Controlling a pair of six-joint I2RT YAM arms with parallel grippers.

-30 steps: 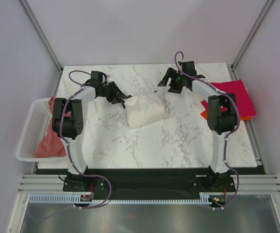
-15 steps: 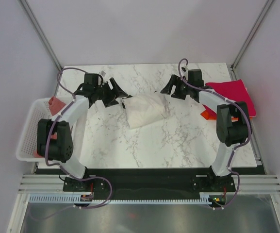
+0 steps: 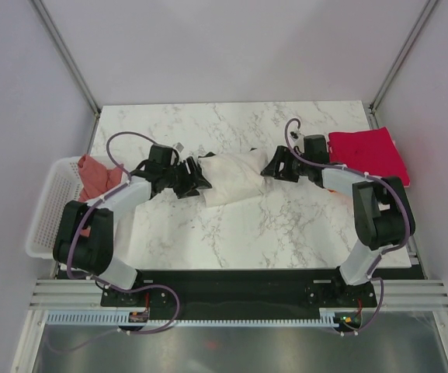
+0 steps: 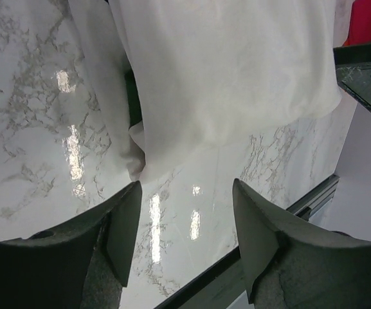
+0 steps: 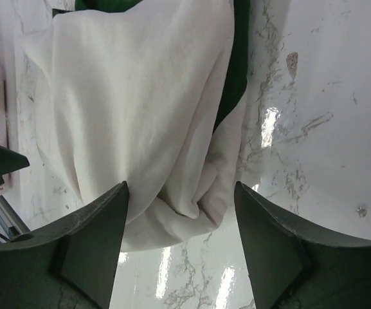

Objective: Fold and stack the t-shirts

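At the table's [image 3: 286, 233] left edge a white basket [image 3: 43, 225] holds the salmon-pink tee [image 3: 95, 175]; magenta tee [image 3: 367, 151] lies at the right edge; cream tee [image 3: 231, 177] is bunched mid-table with open marble in front; left gripper [image 3: 195, 179] and right gripper [image 3: 275, 165], fingers spread, now flank it, lower and nearer than before.

1. Table [image 4: 44, 96]: white stone look with grey veins, smooth, glossy; lamp glare mirrored in it.
2. Cream t-shirt [image 3: 231, 175]: soft matt cloth, creased; dark green trim, same finish.
3. Magenta t-shirt [image 3: 367, 151]: matt cloth.
4. Basket [image 3: 49, 210]: white plastic lattice.
5. Left gripper [image 4: 186, 187], fingers [image 4: 262, 238]: black, matt, finely grainy.
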